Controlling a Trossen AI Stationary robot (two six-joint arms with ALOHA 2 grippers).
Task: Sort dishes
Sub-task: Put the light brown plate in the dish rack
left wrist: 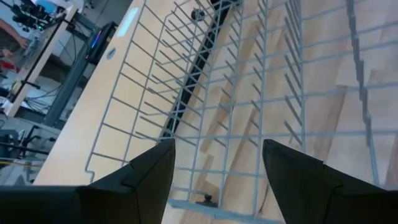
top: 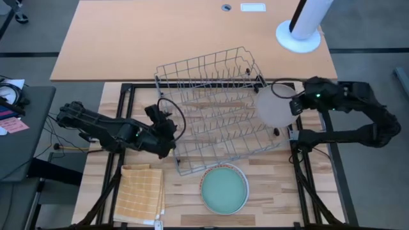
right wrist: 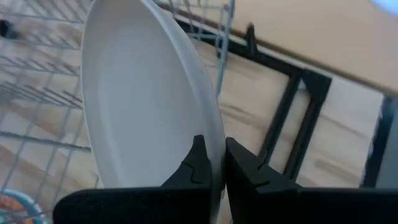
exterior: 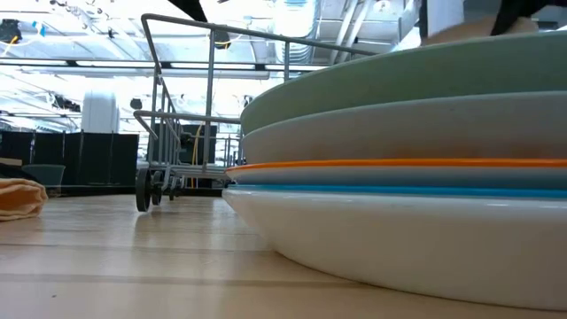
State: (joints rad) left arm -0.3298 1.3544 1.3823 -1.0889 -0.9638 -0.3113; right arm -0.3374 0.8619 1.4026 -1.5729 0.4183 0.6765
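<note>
A round white plate is clamped by its rim in the right gripper, held over the right edge of the grey wire rack. The left gripper is spread open, empty, at the rack's left wall.

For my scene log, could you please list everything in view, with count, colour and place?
Held plate: one, white, over the rack's right edge, clamped at its rim.
Stacked plates: one pile, teal-green on top, grey, orange-edged, blue-edged and white below, in front of the rack.
Wire rack: one, grey, table centre, no plates standing in it.
Checked cloth: one, yellow, front left.
Table: pale wood.
Left gripper: open, at the rack's left side.
Right gripper: shut on the held plate.
</note>
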